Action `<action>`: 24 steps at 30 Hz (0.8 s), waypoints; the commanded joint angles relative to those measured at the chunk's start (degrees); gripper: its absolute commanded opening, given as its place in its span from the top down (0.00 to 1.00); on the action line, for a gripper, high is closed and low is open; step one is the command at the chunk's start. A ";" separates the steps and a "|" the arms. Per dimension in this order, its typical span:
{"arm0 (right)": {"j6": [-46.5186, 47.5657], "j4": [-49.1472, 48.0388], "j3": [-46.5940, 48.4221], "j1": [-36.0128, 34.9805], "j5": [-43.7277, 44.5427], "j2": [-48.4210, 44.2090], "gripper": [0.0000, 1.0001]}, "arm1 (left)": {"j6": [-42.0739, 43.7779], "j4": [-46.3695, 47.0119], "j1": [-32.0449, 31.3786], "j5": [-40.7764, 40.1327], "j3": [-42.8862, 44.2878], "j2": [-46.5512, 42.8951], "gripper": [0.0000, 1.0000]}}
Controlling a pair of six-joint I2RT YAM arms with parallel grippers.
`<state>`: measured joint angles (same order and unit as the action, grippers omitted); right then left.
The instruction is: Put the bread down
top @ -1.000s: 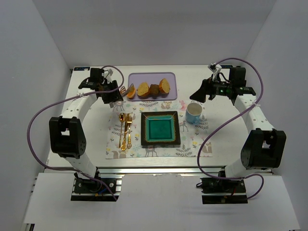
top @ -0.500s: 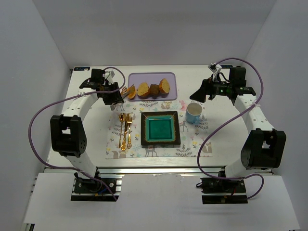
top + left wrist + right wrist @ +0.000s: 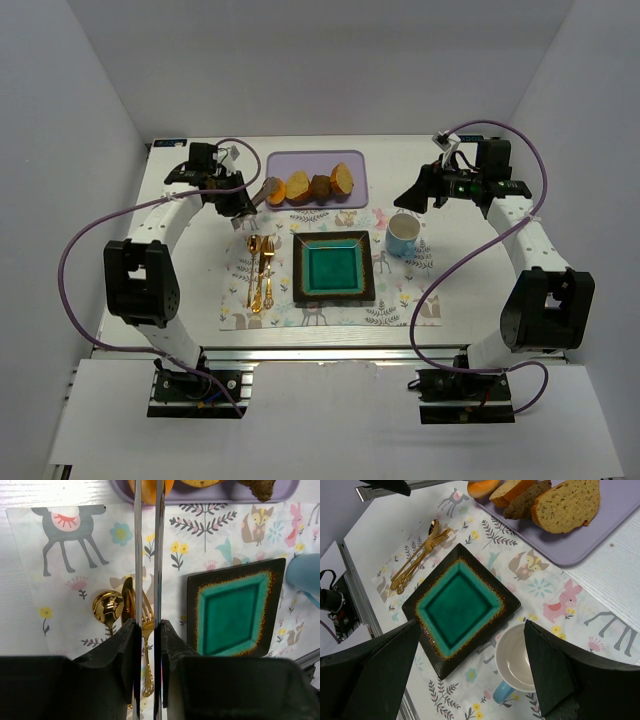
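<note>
While the bread (image 3: 150,486) is sitting on the purple tray's (image 3: 355,160) left end, the left gripper (image 3: 148,540) is reaching it, fingers nearly together, gripping the tongs. Next move, I'd judge, is carrying the bread to the green plate. Right gripper (image 3: 470,672) is hanging spread wide over the blue cup (image 3: 512,662).

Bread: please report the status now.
Left gripper nearly shut, reaching the bread on the purple tray. Right gripper open, empty, above the cup. Nothing in the way.

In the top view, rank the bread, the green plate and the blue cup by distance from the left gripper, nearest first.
From the left gripper:
1. The bread, at the tray's left end, right by the fingers.
2. The green plate, mid placemat.
3. The blue cup, right of the plate.
</note>
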<state>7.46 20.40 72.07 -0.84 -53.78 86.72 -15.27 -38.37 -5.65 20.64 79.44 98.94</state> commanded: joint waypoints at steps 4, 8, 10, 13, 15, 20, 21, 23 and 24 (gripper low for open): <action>-0.43 -1.51 0.26 0.23 -1.50 -1.73 0.11 | -0.91 1.37 -0.06 4.83 1.60 -10.51 0.89; -0.61 -1.42 0.17 0.23 -1.68 -1.73 0.11 | -1.26 1.19 -0.06 9.93 -3.49 -16.92 0.91; -0.70 -1.51 0.26 0.23 -1.85 -1.64 0.11 | -2.04 2.16 -0.32 13.27 -8.76 -20.61 0.91; -0.52 -1.33 0.70 0.14 -1.94 -1.29 0.11 | -2.84 1.46 -2.51 17.93 -14.56 -24.13 0.91; -0.17 -0.72 1.22 0.23 -1.86 -1.02 0.11 | -4.15 1.80 -6.28 18.99 -18.16 -25.54 0.91; -0.34 -0.54 1.49 0.14 -2.21 -0.76 0.11 | -6.62 2.51 -15.17 14.78 -21.43 -25.81 0.91; -0.43 -0.63 1.40 0.14 -2.21 -0.85 0.11 | -7.05 2.77 -16.49 13.56 -21.69 -25.46 0.91; -0.35 -0.63 1.23 0.23 -2.21 -1.20 0.11 | -7.06 3.21 -17.55 12.32 -22.13 -24.76 0.91; -0.43 -0.54 1.14 0.23 -2.12 -1.29 0.11 | -6.62 3.13 -18.42 11.27 -21.96 -24.41 0.90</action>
<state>7.44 20.45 72.07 -0.84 -54.28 86.72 -21.32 -37.45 -22.98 34.30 56.95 75.07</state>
